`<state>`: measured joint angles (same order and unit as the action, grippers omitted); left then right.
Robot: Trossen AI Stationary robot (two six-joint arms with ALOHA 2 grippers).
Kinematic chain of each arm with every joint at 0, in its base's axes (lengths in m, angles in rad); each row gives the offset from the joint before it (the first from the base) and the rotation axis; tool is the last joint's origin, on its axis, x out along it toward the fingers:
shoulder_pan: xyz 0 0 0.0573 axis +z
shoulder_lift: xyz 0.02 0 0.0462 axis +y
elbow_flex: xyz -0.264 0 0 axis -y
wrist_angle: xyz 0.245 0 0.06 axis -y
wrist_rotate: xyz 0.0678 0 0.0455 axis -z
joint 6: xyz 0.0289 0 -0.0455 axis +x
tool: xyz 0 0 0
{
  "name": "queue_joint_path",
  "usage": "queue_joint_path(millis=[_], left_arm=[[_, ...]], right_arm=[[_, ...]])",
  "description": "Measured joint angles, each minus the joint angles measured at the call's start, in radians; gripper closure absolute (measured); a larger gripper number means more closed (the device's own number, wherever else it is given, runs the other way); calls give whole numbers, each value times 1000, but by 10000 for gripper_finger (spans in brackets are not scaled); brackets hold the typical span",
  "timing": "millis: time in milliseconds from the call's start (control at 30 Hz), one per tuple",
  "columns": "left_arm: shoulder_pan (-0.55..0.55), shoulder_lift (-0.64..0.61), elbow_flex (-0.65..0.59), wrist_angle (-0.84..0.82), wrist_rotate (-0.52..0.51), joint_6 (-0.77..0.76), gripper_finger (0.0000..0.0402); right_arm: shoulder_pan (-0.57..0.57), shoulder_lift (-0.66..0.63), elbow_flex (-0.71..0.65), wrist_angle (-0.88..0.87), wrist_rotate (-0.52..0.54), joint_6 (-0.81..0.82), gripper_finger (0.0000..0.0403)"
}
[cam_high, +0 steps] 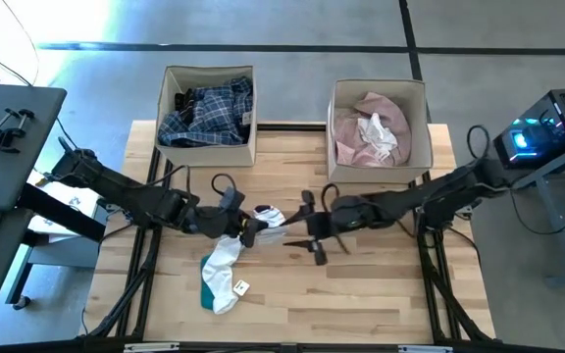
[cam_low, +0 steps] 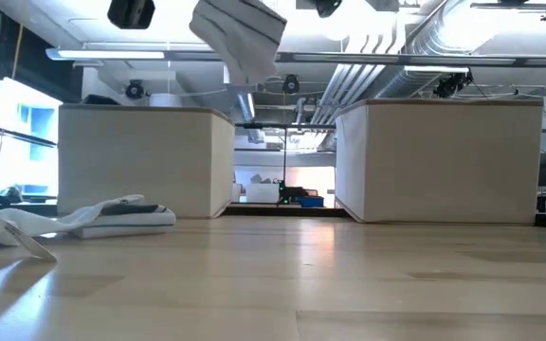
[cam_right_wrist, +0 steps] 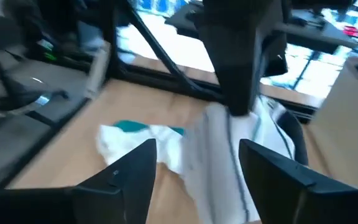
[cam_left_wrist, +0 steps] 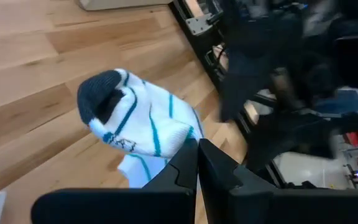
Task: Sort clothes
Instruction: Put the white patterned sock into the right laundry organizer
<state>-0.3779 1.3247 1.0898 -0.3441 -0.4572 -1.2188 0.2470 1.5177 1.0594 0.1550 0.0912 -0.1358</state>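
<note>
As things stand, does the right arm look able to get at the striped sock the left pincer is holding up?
Probably yes: the right pincer stands open, facing the striped sock held aloft by the shut left pincer, nothing between them.

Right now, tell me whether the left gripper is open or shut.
Shut. The left gripper has its fingers pressed together on a white and teal sock, which hangs above the table.

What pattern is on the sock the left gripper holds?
White with teal stripes and a dark toe, clearest in the left wrist view.
</note>
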Motion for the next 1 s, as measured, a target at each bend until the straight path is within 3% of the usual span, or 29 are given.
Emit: queue_joint_path(millis=[167,300,433,600,700,1000], left_arm=[[0,0,0,-1,2,1,401],[-2,0,0,-1,2,1,401],[-2,0,0,-2,7,3,401],[-2,0,0,-8,8,6,391],[-4,0,0,-51,9,-5,364],[-43,4,0,-273,10,-127,290]], right_arm=[[-1,102,73,-24,58,-70,179],[0,159,110,-45,146,-66,208],[0,173,139,-108,163,-3,272],[3,158,174,-229,163,71,385],[5,127,223,-371,189,120,387],[-27,-85,415,-1006,434,264,398]])
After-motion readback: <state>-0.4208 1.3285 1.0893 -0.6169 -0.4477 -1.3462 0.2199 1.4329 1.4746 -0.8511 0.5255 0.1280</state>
